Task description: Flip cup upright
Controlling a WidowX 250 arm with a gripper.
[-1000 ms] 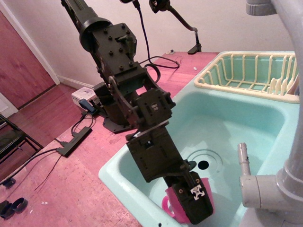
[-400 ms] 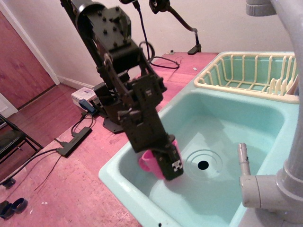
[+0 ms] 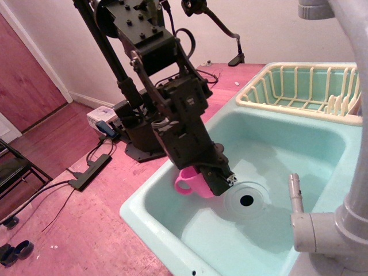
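Observation:
The pink cup (image 3: 192, 183) hangs in my gripper (image 3: 214, 183) above the floor of the turquoise sink (image 3: 276, 172), at the sink's left side. Its loop handle points left and its narrower closed end points down, so it looks roughly upright. The dark gripper is shut on the cup's right wall and rim. The cup's opening is hidden by the gripper body. I cannot tell whether the cup's base touches the sink floor.
The sink drain (image 3: 246, 200) lies just right of the gripper. A grey faucet (image 3: 328, 218) stands at the front right. A cream dish rack (image 3: 305, 89) sits behind the sink. The pink counter (image 3: 86, 230) lies to the left.
The gripper carried the cup from the sink's front edge back and slightly left, then slightly right toward the drain. The cup has turned so its handle points left.

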